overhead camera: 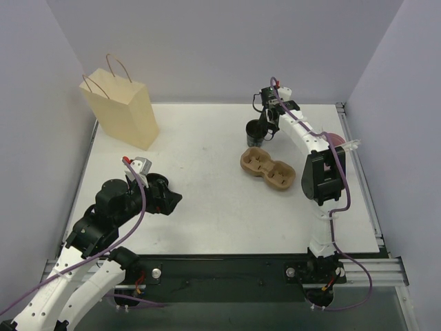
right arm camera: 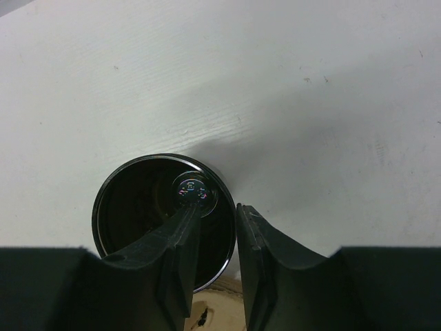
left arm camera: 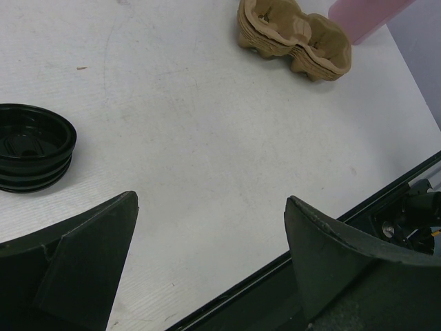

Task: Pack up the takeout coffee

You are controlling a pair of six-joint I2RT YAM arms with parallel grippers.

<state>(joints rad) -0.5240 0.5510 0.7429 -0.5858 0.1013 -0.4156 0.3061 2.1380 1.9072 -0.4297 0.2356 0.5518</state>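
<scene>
My right end effector (right arm camera: 215,238) straddles the black cup's rim, not yet closed on it, one finger inside the wall and one outside. The cup sits upright, mouth up, just beyond the far end of the cardboard carrier (overhead camera: 267,169); it is still on the worktop (overhead camera: 207,152). I judge the next move to be closing on the rim, then a short carry back over the carrier's nearest pocket, then straight down. My left end effector (overhead camera: 173,200) gapes wide, empty, well left of the carrier, so the right arm is nearer.

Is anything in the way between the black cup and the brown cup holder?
Nothing visible. The right gripper straddles the cup's rim, not yet closed on it, and the cup holder lies just beside it, only bare table between.
</scene>
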